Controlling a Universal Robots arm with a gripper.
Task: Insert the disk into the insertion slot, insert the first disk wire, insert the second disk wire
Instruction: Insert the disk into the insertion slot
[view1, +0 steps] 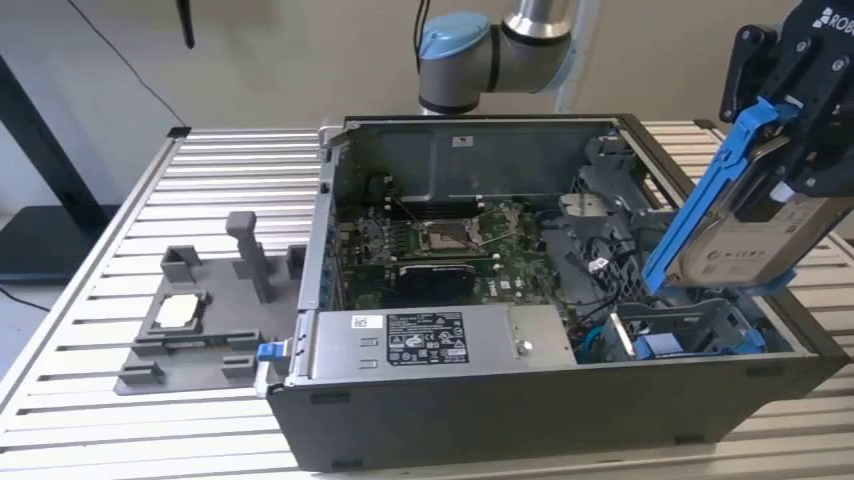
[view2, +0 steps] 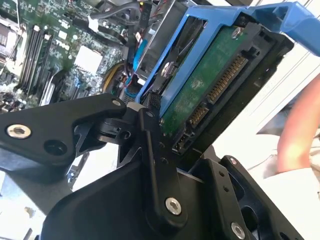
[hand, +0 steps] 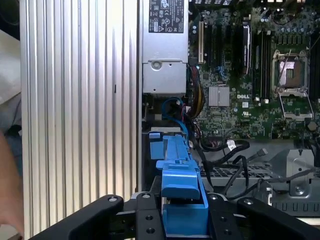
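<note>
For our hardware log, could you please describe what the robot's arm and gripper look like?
The arm has a silver tube section and a rounded grey joint with a light blue cap. The gripper is matt black, with white lettering on its body and angular linkage fingers pinned by silver screws.

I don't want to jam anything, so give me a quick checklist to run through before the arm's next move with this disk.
1. Grip on the disk: ok. The gripper is shut on its blue frame.
2. Disk lined up with the slot: not ok. It hangs tilted, with its lower end just above the opening.
3. Slot opening free: cannot tell. The disk hides part of it.
4. Wires out of the slot's way: cannot tell.
5. People clear: not ok. A person's arm is close to the disk in the second wrist view.
</note>
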